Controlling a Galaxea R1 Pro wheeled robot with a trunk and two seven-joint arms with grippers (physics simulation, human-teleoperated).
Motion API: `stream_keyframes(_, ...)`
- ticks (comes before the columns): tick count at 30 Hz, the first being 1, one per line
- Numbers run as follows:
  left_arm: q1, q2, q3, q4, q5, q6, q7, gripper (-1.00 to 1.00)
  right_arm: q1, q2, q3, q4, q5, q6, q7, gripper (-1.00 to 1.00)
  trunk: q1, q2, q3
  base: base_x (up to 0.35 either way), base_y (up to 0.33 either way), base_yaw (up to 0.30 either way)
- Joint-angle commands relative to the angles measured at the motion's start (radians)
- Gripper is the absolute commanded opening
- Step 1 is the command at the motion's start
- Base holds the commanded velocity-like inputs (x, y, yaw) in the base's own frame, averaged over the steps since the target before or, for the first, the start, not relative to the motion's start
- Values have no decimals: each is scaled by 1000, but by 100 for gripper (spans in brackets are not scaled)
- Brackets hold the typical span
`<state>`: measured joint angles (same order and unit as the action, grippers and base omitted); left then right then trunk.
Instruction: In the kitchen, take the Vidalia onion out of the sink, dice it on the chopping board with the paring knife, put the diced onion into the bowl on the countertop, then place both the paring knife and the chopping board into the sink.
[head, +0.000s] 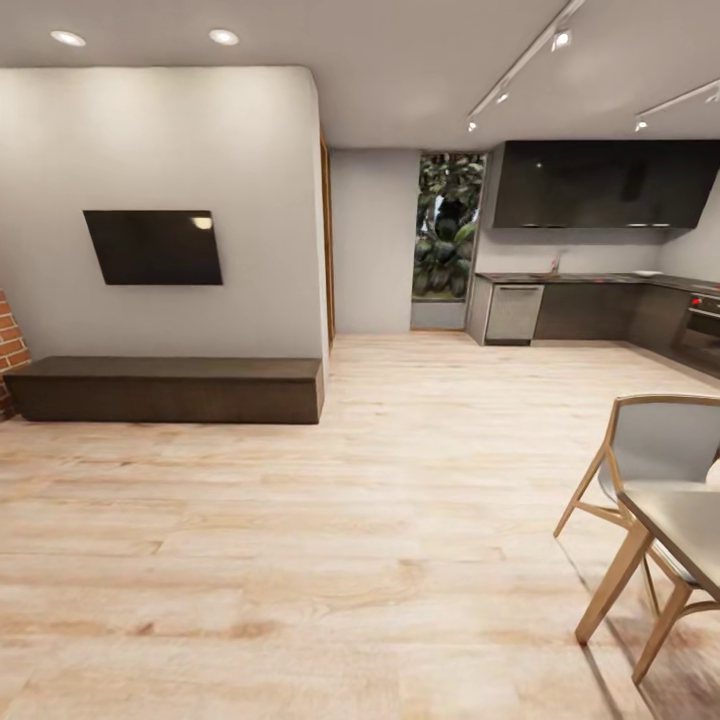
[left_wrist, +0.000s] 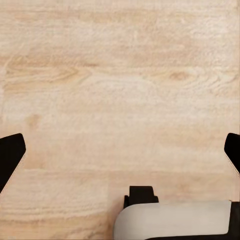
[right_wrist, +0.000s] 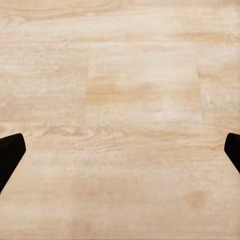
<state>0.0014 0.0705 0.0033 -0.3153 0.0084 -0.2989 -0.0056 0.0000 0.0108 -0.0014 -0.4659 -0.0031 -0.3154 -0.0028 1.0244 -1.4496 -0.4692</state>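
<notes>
Far across the wood floor (head: 330, 520), the kitchen is seen at the back right, with the countertop (head: 580, 278) under dark cabinets (head: 605, 185). A tap seems to stand there, so the sink is likely there too, but it is too small to tell. No onion, board or knife can be made out, but a white dish, perhaps the bowl, shows on the countertop. The left gripper (left_wrist: 120, 150) and the right gripper (right_wrist: 120, 155) are held wide apart over the floor, with nothing between them. Nothing of the task looks done; every step is left.
</notes>
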Motion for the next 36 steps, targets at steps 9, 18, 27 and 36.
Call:
stream_keyframes(9, 0, 0, 0, -1, 1, -2, -1, 100, 0, 1, 0, 0, 0, -2, 0, 100, 1, 0, -1, 317, 0, -53)
stream_keyframes(18, 0, 0, 0, -1, 1, -2, -1, 100, 0, 1, 0, 0, 0, -2, -1, 100, 1, 0, -1, 317, 0, -103)
stream_keyframes(27, 0, 0, 0, -1, 1, -2, -1, 100, 0, 1, 0, 0, 0, -2, -1, 100, 1, 0, -1, 317, 0, -112)
stream_keyframes(36, 0, 0, 0, -1, 1, -2, -1, 100, 0, 1, 0, 0, 0, -2, -1, 100, 1, 0, -1, 317, 0, -111)
